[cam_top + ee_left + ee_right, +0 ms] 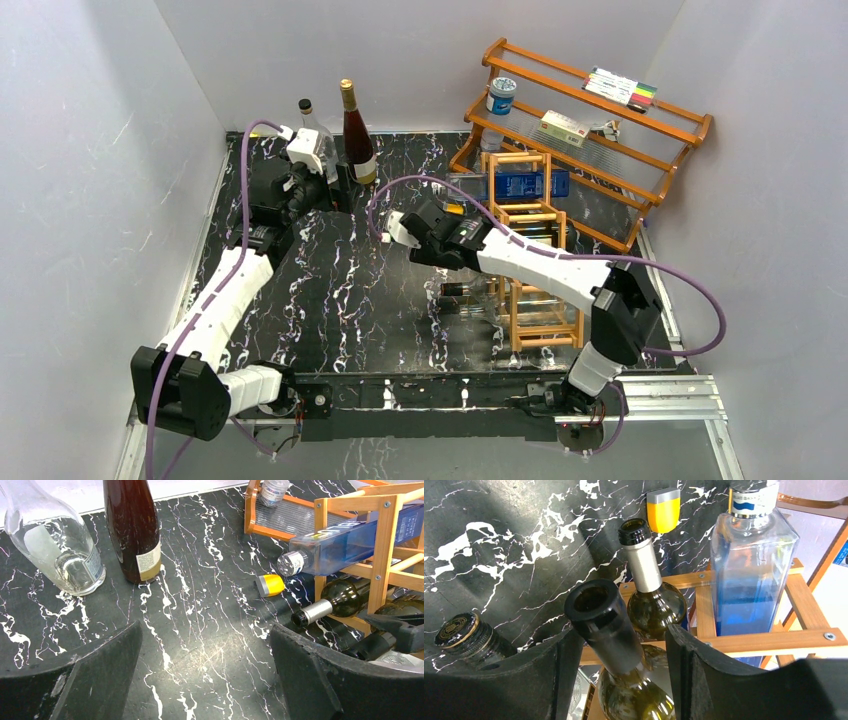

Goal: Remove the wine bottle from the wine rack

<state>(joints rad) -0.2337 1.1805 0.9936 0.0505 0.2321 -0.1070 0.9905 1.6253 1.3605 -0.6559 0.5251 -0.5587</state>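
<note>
The wine rack [530, 330], an orange-brown lattice, stands at the right and shows in the right wrist view [749, 641] and the left wrist view [385, 545]. Several bottles lie in it, necks sticking out to the left. My right gripper [624, 635] is open and straddles the black neck of a dark green wine bottle [601, 620]. The neck lies against the left finger, with a gap to the right finger. In the top view this gripper [425, 240] hides that bottle. My left gripper [206, 630] is open and empty above the table, at the back left in the top view [300, 190].
A green bottle with a silver foil neck [644, 565], a blue square bottle [754, 565] and a gold-capped bottle [464, 635] lie beside it. A yellow cap [663, 510] lies on the table. A clear bottle [315, 150] and a dark red bottle [356, 135] stand at the back left. A two-tier shelf [600, 150] stands behind the rack.
</note>
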